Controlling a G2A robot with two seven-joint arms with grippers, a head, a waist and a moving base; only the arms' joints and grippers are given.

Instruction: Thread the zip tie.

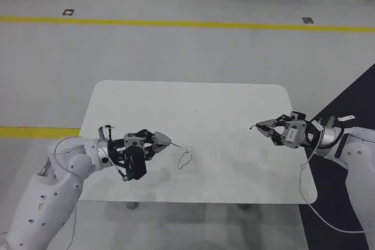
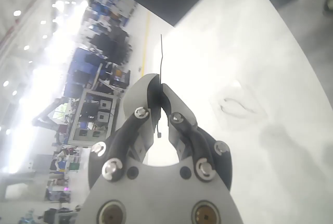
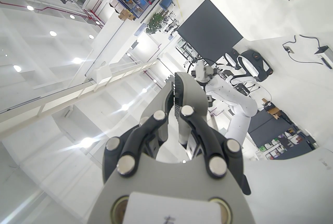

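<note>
Poking out past the tips of the left fingers point(image 2: 138, 97), the zip tie point(image 2: 161, 61) is being held up over the table point(image 1: 237, 106), near its front left part. The thin black strip is being pinched tight between those two fingers, which are being squeezed shut on it. Its long line is running the same way as the fingers. The thin tail is pointing out in front with a small bend in it, and the little square head point(image 2: 158, 134) is hanging back in the gap toward the wrist. In the top view the tail is being pointed across the table toward the right side.

A clear bag point(image 1: 186, 158) with black strips in it, which look like ties, is lying flat on the table just beside the left fingers.

The right fingers point(image 1: 265, 127) are being held well apart from the tie, up over the right side of the table. They are being pressed together, and nothing is being seen between them.

For the tail to be pushed through the head, one end is likely going to be taken by the right fingers, so they are probably needing to be opened first. The tail is the nearer, free end. The head is being seen in the gap between the left fingers and is looking hard to reach.
</note>
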